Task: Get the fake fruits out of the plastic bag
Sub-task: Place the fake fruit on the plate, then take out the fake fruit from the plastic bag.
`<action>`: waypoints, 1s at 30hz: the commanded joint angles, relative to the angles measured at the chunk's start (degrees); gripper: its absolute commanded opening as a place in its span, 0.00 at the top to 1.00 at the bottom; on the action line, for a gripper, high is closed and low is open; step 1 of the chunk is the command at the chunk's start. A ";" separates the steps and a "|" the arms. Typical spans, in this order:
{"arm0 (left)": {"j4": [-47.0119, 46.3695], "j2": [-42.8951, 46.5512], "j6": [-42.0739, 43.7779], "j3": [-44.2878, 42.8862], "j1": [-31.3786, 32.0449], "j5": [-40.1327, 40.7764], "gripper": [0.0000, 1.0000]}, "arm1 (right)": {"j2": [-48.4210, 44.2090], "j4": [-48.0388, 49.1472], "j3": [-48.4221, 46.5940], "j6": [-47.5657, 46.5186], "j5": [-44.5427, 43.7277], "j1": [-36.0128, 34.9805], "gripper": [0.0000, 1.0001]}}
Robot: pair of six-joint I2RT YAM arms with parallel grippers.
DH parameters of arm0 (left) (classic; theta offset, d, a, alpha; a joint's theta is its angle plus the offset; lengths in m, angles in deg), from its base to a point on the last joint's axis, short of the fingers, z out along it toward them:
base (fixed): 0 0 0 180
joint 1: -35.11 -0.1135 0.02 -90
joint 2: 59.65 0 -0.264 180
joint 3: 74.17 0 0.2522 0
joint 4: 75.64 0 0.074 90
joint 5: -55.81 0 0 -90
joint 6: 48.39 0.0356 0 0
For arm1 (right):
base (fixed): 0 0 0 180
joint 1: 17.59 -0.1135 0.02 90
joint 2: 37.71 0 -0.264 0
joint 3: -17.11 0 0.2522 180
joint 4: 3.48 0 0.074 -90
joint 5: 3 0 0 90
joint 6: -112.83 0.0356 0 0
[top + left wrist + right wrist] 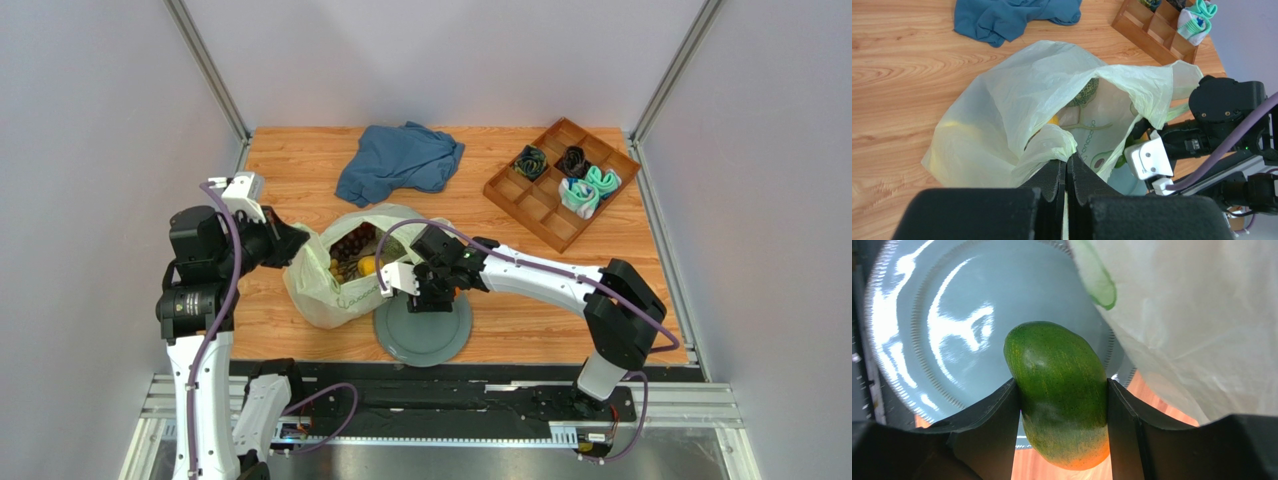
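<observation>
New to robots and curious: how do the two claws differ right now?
The left gripper is pinched shut on the plastic bag; the right gripper stands wider, clamped on a green fruit. The left sits at the bag; the right hangs over the plate. Both have black fingers.

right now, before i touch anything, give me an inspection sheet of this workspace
surface: wooden table, no spills seen
job's things: bag lying open, fruits inside; one green fruit out, held over the plate
clutter: blue cloth; divided tray with socks
claws: left claw shut on the bag's rim; right claw shut on the green fruit
cables: purple cables looped along both arms, no snag seen
surroundings: pale walls, metal frame posts; nothing else seen
</observation>
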 commanded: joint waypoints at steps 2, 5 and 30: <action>1.12 2.36 -0.03 1.97 -0.14 -1.63 1.00 | 0.69 2.76 -4.45 1.20 -0.90 -0.68 0.00; 1.30 3.32 -1.08 3.46 -0.23 -3.21 1.00 | -2.98 -5.42 -10.77 4.97 5.05 0.19 0.00; 3.49 11.93 -4.69 9.97 -0.23 -14.29 1.00 | 6.58 7.66 -17.65 26.95 -12.75 2.57 0.79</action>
